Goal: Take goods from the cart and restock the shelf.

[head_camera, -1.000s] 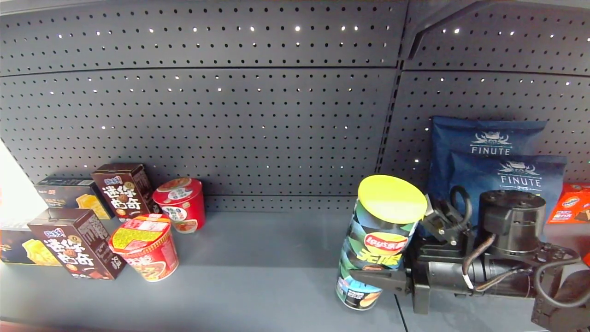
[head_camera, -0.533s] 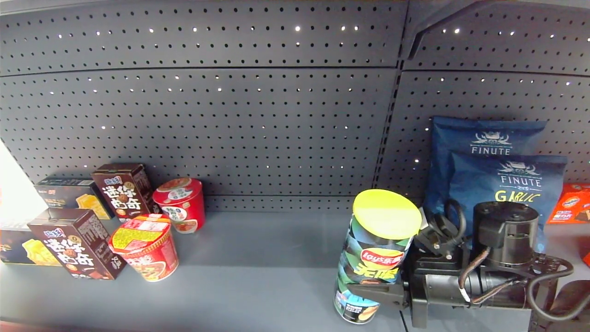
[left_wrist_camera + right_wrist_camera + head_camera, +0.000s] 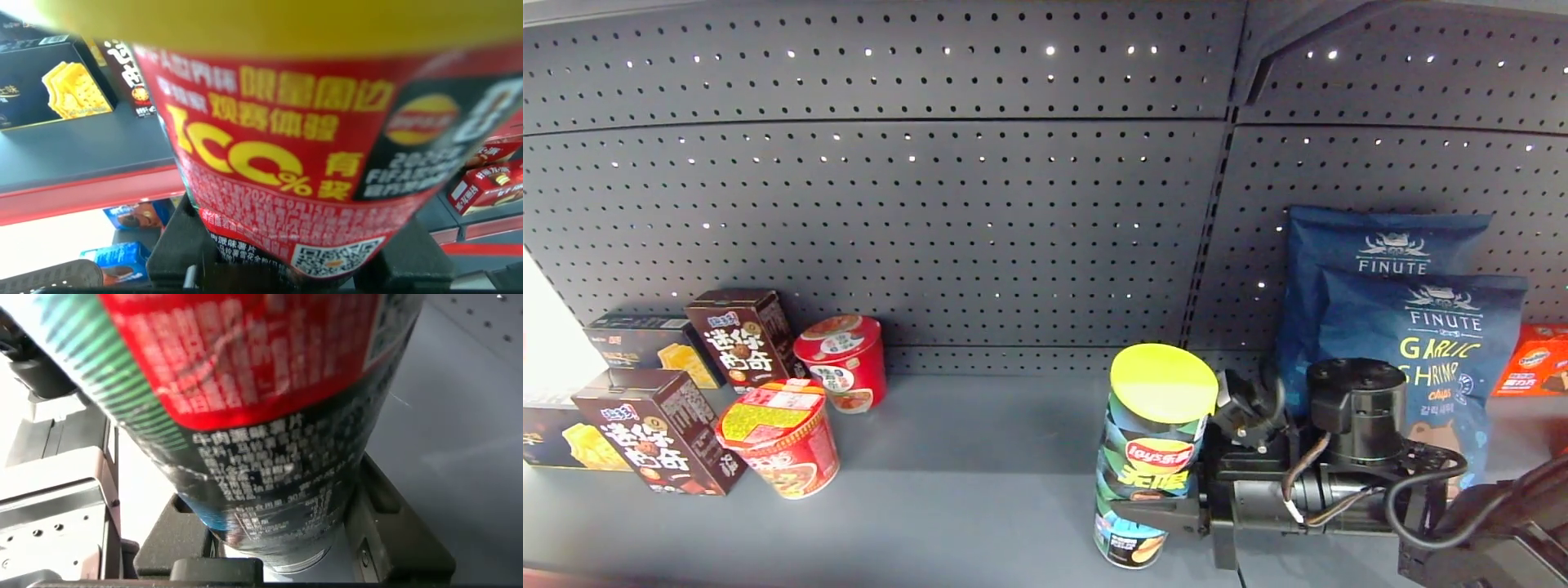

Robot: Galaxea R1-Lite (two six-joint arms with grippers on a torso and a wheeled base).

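My right gripper (image 3: 1156, 510) is shut on a tall dark green chips can (image 3: 1147, 457) with a yellow lid, held upright just over the grey shelf board (image 3: 980, 490) at the front right. The right wrist view has this can (image 3: 270, 441) close up between the jaws. In the left wrist view, my left gripper (image 3: 294, 261) is shut on a red chips can (image 3: 286, 139) with a yellow lid, held in front of a lower shelf with a red edge (image 3: 90, 196).
On the shelf's left stand brown boxes (image 3: 658, 429), dark boxes (image 3: 654, 347) and two red noodle cups (image 3: 780, 437). Blue snack bags (image 3: 1413, 318) lean on the pegboard behind my right arm, with an orange box (image 3: 1535, 359) further right. The shelf's middle is bare.
My right arm has carried the green can to the left and slightly lower, uncovering more of the blue bags. The goods at the left have not moved.
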